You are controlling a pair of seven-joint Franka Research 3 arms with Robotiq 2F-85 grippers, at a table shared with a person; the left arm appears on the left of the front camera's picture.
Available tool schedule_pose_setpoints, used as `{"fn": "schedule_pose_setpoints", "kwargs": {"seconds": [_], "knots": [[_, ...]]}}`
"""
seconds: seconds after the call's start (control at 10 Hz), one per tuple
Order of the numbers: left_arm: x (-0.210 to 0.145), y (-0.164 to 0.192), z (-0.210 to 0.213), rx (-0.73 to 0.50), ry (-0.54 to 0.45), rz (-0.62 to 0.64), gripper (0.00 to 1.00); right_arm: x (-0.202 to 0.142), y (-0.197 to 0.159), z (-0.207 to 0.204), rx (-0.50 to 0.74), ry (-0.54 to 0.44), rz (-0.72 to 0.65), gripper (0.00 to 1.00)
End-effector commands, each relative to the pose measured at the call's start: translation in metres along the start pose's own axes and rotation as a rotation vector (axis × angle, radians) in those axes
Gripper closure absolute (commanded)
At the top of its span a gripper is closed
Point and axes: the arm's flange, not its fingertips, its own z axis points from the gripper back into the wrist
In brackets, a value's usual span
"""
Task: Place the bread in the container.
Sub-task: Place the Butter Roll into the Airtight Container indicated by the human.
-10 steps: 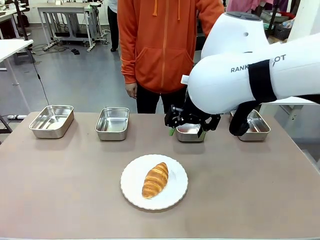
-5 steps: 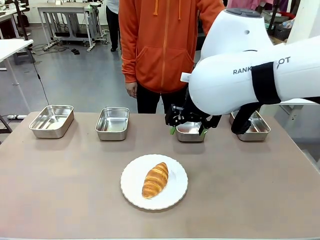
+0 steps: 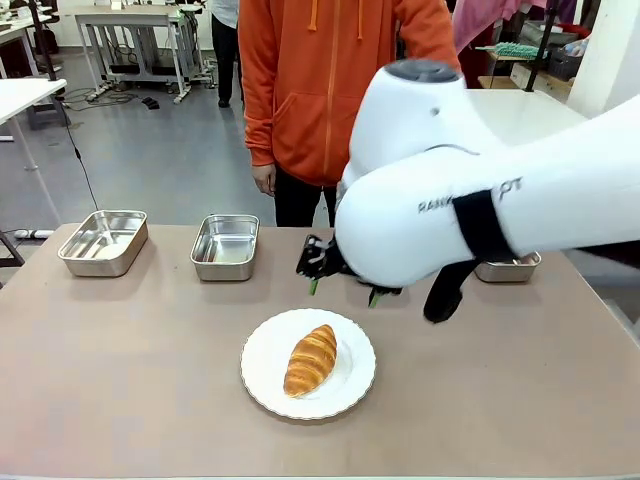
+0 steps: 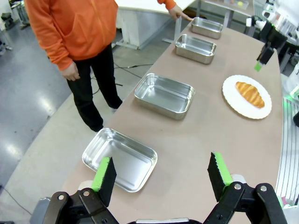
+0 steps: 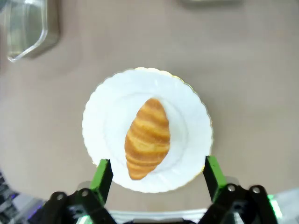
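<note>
Right gripper (image 5: 157,163), jaws wide open and empty, hovered over the golden-brown ridged croissant (image 5: 147,138) at frame centre; best squared across its narrow middle before descending.

The right hand (image 5: 156,162) hangs above the plate (image 5: 191,112), its fingers (image 5: 103,170) spread wider than the bread (image 5: 147,137), a clear drop between. Bare surface (image 3: 130,360) rings the plate. The trays (image 3: 225,245) line the far edge, well apart; the right arm (image 3: 480,210) looms before two.
</note>
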Motion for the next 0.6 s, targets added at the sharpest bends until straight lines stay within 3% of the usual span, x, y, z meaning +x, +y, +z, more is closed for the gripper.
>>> {"fn": "schedule_pose_setpoints", "kwargs": {"seconds": [0.0,0.3,0.5], "knots": [[0.003,-0.002,0.001,0.002,-0.006,-0.007,0.00,-0.005,0.029,-0.020,-0.021,0.018,-0.148,0.00],[0.003,-0.002,0.001,0.002,-0.006,-0.007,0.00,-0.018,0.045,-0.043,-0.082,0.062,-0.252,0.00],[0.003,-0.002,0.001,0.002,-0.006,-0.007,0.00,-0.018,0.049,-0.059,-0.108,0.084,-0.240,0.00]]}}
